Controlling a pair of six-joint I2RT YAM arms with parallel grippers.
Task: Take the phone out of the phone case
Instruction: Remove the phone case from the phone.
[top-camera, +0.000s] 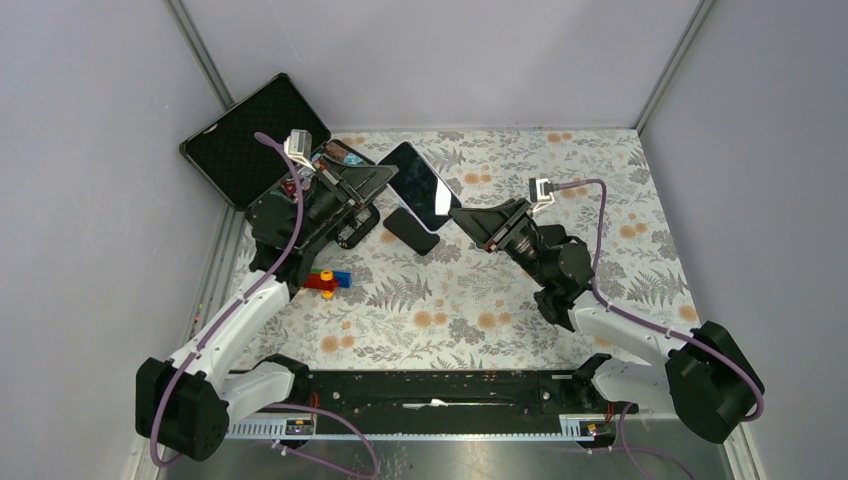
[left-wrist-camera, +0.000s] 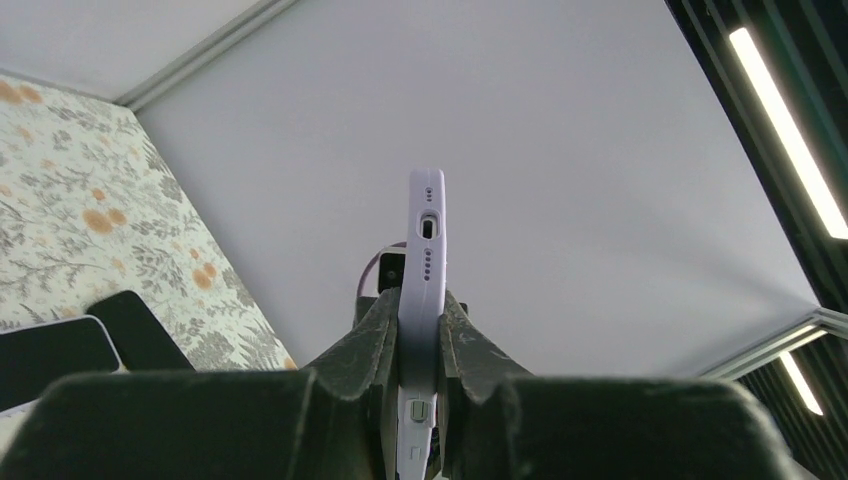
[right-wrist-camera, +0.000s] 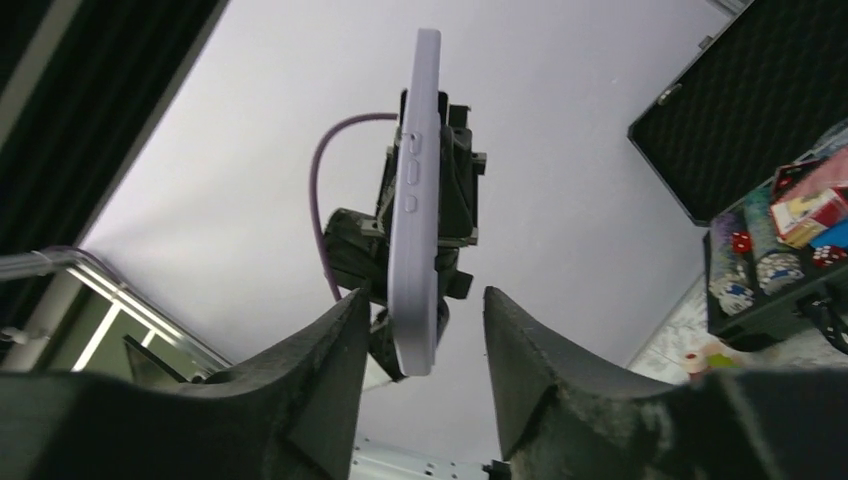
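Now, floral table (top-camera: 540, 327), open black box (top-camera: 250, 140) at far left corner. Left gripper (left-wrist-camera: 420, 320) clamped tight on phone (top-camera: 420, 185), held raised above table. Phone sits inside lilac case (left-wrist-camera: 426, 240). Right gripper (right-wrist-camera: 425, 295) roughly half open, fingers on either side of one end of phone, contact not clear. Second dark phone (top-camera: 412, 230) flat on table below. Small toy blocks (top-camera: 328, 282) beside left arm.

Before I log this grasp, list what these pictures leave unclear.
1. Left wrist view: gripped faces of phone case, hidden inside the left end effector.
2. Right wrist view: case seen edge-on, seating of the phone unseen.
3. Top view: right end effector contact with case, too small and dark.
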